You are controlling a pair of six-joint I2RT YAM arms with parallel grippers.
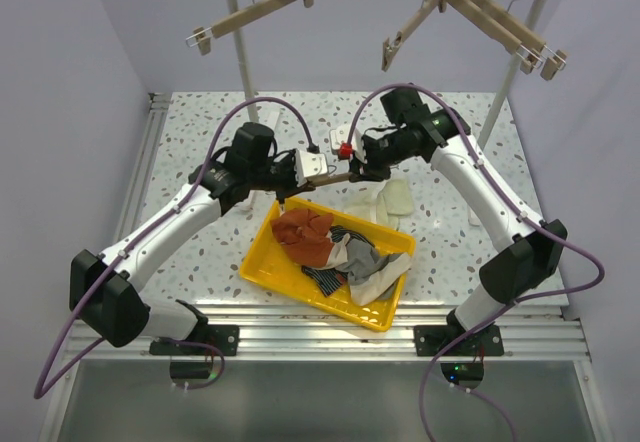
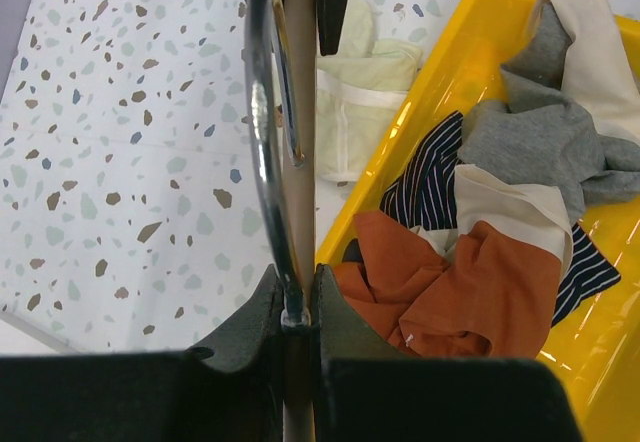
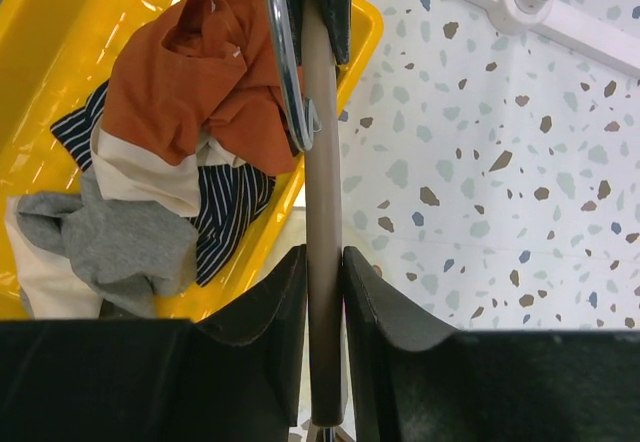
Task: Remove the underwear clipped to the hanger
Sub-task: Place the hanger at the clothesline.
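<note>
Wooden clip hanger [image 1: 335, 176] is clamped by both: left gripper [image 2: 297, 307] at the hook base, right gripper [image 3: 325, 267] on the bar. Pale cream-green briefs [image 2: 355, 102] are seen beside yellow tray [image 1: 262, 272], already off the hanger. Limp, light cloth.

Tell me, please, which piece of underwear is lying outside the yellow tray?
The pale cream-green underwear. It lies on the table just beyond the far edge of the yellow tray, while the orange-red, grey and navy striped pieces are heaped inside the tray.
</note>
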